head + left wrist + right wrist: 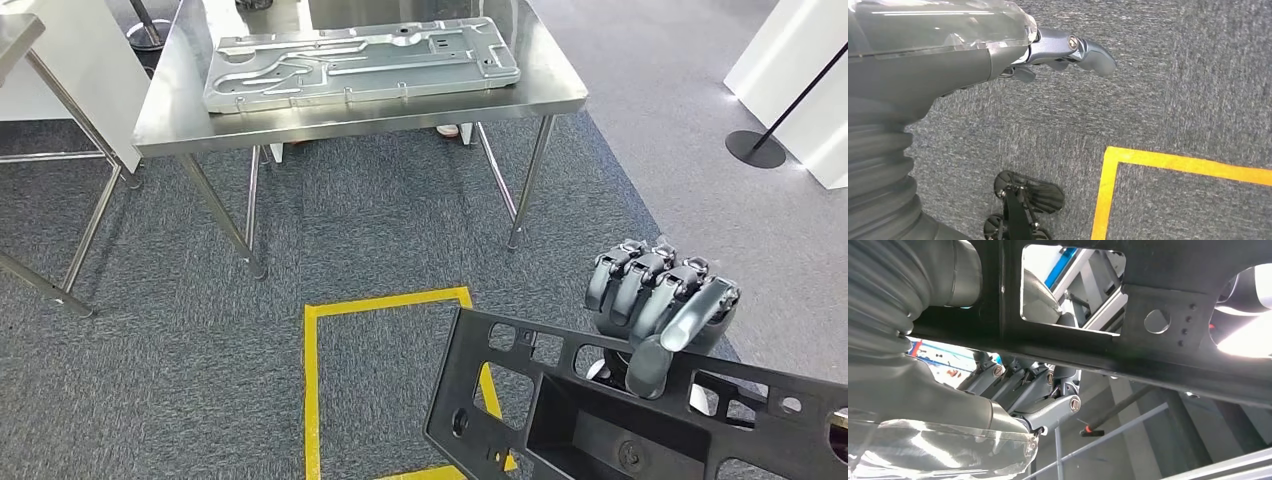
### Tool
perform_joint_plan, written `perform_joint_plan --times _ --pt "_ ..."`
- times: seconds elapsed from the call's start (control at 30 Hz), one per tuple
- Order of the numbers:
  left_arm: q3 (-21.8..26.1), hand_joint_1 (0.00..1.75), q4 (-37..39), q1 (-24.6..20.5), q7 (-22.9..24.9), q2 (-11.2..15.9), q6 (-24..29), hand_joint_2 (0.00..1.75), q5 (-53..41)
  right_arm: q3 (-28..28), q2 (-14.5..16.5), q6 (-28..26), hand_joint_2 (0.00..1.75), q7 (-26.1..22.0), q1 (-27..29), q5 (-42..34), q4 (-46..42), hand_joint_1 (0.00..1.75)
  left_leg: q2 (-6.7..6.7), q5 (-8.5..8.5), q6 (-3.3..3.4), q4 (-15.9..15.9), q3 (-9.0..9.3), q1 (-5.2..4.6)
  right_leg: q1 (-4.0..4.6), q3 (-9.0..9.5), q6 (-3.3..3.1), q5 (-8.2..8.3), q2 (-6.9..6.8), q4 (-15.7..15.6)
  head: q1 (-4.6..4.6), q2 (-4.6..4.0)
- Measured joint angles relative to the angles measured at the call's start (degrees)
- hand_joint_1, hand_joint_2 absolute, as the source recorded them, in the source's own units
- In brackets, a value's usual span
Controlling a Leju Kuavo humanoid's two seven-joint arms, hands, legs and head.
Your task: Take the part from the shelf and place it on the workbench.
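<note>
Head view: I see grey carpet, a steel workbench (360, 105) carrying a metal panel (360, 62), and yellow floor tape (385, 305) nearer than the workbench. My right hand (660, 305) grips the black part (600, 420), well short of the workbench.

Left wrist view: my left hand (1068, 50) hangs over carpet; it is open and empty.

Right wrist view: fingers (1033, 385) wrap the part's bar.

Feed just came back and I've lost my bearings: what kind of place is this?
Probably a factory demo or test area: steel workbench holding a stamped metal panel, grey carpet with a yellow floor marking, and a stanchion base.
</note>
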Motion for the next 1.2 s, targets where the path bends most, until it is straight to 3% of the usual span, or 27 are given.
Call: perform_joint_plan --times 0.07,0.17,0.2,0.23,0.27,0.33,0.37,0.43,0.53,0.6,0.7,0.73,0.77,0.8,0.87,0.9,0.97,1.07,1.13,1.2 --pt "0.0 0.0 0.0 -0.03 -0.04 0.03 -0.07 1.75 0.0 -0.13 0.0 0.02 1.75 0.0 -0.08 -0.14 -0.03 1.69 -0.01 -0.01 0.68 -0.28 0.59 0.17 -0.14 -0.93 0.6 -1.08 -0.07 2.26 0.01 -0.01" --pt "0.0 0.0 0.0 -0.06 -0.08 0.04 -0.14 1.75 0.01 -0.34 -0.01 0.04 1.75 0.0 -0.13 -0.28 -0.06 1.69 0.02 -0.19 1.14 -0.34 0.96 0.2 -0.45 -6.71 1.4 -5.7 -0.14 12.32 0.01 -0.01" --pt "0.0 0.0 0.0 -0.03 -0.08 0.04 -0.16 1.75 0.02 -0.38 -0.01 0.03 1.75 0.0 -0.1 -0.3 -0.06 1.69 0.03 -0.33 1.14 -0.32 1.04 0.19 -0.57 -8.72 1.62 -6.58 -0.15 15.31 0.01 0.0" --pt "0.0 0.0 0.0 0.0 -0.09 0.04 -0.19 1.75 0.03 -0.4 -0.02 0.02 1.75 0.0 -0.08 -0.3 -0.06 1.69 0.02 -0.52 1.09 -0.31 1.22 0.2 -0.69 -9.87 1.78 -6.39 -0.16 16.53 0.01 -0.01" --pt "0.0 0.0 0.0 0.02 -0.09 0.04 -0.21 1.75 0.04 -0.4 -0.02 0.0 1.75 0.0 -0.08 -0.3 -0.06 1.69 0.0 -0.78 0.97 -0.3 1.55 0.23 -0.81 -9.84 1.83 -5.03 -0.19 15.47 0.01 -0.01" --pt "0.0 0.0 0.0 0.03 -0.11 0.04 -0.26 1.75 0.05 -0.4 -0.02 -0.05 1.75 0.0 -0.11 -0.3 -0.06 1.69 -0.06 -1.49 0.56 -0.32 2.47 0.31 -0.96 -7.0 1.65 -0.2 -0.39 8.1 0.02 0.0" --pt "0.0 0.0 0.0 0.02 -0.13 0.05 -0.28 1.75 0.07 -0.4 -0.02 -0.1 1.75 0.0 -0.14 -0.3 -0.06 1.69 -0.07 -1.89 0.26 -0.27 2.91 0.28 -0.86 -5.47 1.39 0.99 -0.55 4.4 0.02 0.0" --pt "0.0 0.0 0.0 -0.01 -0.17 0.11 -0.32 1.75 0.08 -0.41 -0.02 -0.19 1.75 0.0 -0.13 -0.31 -0.07 1.69 0.01 -2.52 -0.5 -0.21 3.44 0.15 -0.62 -3.98 0.52 1.41 -0.79 0.77 0.01 -0.01" --pt "-0.01 0.0 0.0 -0.07 -0.23 0.19 -0.35 1.75 0.06 -0.43 -0.02 -0.21 1.75 0.0 -0.09 -0.36 -0.16 1.69 0.13 -2.99 -1.57 0.77 4.08 0.15 -0.59 -3.01 -0.86 1.28 -0.54 0.5 0.01 0.0" --pt "-0.02 0.0 0.01 -0.18 -0.25 0.2 -0.38 1.75 0.03 -0.43 -0.01 -0.22 1.75 0.0 -0.2 -0.39 -0.26 1.69 0.08 -4.52 -1.97 4.54 2.44 0.32 -0.61 -1.86 -1.6 0.79 -0.47 0.3 0.01 0.0" --pt "-0.02 0.0 0.01 -0.02 -0.26 0.26 -0.38 1.75 0.0 -0.43 0.0 -0.3 1.75 0.0 -0.18 -0.42 -0.3 1.69 0.03 -8.55 -2.27 14.89 -4.26 0.37 -0.37 -0.79 -2.16 -0.2 -0.33 0.24 0.0 0.0" --pt "-0.02 0.0 0.01 0.07 -0.27 0.27 -0.38 1.75 -0.02 -0.43 0.0 -0.34 1.75 0.0 -0.14 -0.43 -0.3 1.69 0.03 -8.84 -2.29 16.55 -5.98 0.36 -0.26 -0.37 -2.22 -0.59 -0.22 0.24 0.0 0.0" --pt "-0.02 0.0 0.02 0.15 -0.27 0.27 -0.38 1.75 -0.04 -0.43 0.0 -0.38 1.75 0.0 -0.13 -0.43 -0.3 1.69 0.03 -7.93 -2.16 16.09 -6.71 0.34 -0.14 0.18 -2.24 -1.01 -0.12 0.24 0.0 0.0" --pt "-0.02 0.0 0.02 0.19 -0.27 0.27 -0.38 1.75 -0.05 -0.43 0.0 -0.4 1.75 0.0 -0.12 -0.44 -0.3 1.69 0.02 -5.81 -1.88 13.64 -6.47 0.25 0.0 0.84 -2.23 -1.48 -0.05 0.23 0.0 0.0" --pt "-0.02 0.0 0.01 0.23 -0.27 0.42 -0.38 1.75 -0.08 -0.43 -0.01 -0.4 1.75 0.0 -0.11 -0.47 -0.28 1.69 0.0 -0.53 -0.92 6.45 -4.55 -0.15 0.22 2.16 -2.12 -2.43 -0.03 0.16 0.01 0.0" --pt "-0.03 0.0 0.01 0.24 -0.28 0.52 -0.38 1.75 -0.1 -0.43 -0.02 -0.41 1.75 0.0 -0.1 -0.49 -0.27 1.69 -0.06 0.62 -0.45 3.85 -3.81 -0.45 0.24 2.57 -1.92 -2.83 0.02 0.1 0.02 0.0" --pt "-0.04 0.0 0.02 0.32 -0.34 0.75 -0.37 1.75 -0.14 -0.43 -0.04 -0.48 1.75 0.0 -0.01 -0.5 -0.26 1.69 -0.2 0.94 0.33 1.83 -3.16 -0.91 0.19 3.09 -1.27 -3.1 0.12 0.07 0.02 0.0" --pt "-0.04 0.0 0.02 0.34 -0.56 0.87 -0.38 1.75 -0.2 -0.46 -0.06 -0.62 1.75 0.0 0.09 -0.43 -0.49 1.69 -0.39 1.67 1.13 0.18 -1.09 -0.52 0.23 3.52 -0.29 -3.07 0.11 1.8 0.02 0.0" --pt "-0.05 0.0 0.02 0.17 -0.64 0.79 -0.4 1.75 -0.28 -0.52 -0.06 -0.73 1.75 0.0 0.11 -0.38 -0.65 1.69 -0.39 1.47 1.36 -0.36 0.12 -0.19 -0.01 0.91 0.28 -5.13 0.06 6.55 0.02 0.0" --pt "-0.06 0.0 0.02 0.14 -0.65 0.68 -0.4 1.75 -0.4 -0.6 -0.06 -0.85 1.75 0.0 0.29 -0.32 -0.7 1.69 -0.41 0.88 1.43 -0.4 0.6 -0.12 -0.42 -3.99 1.03 -8.02 0.03 13.23 0.02 0.0"
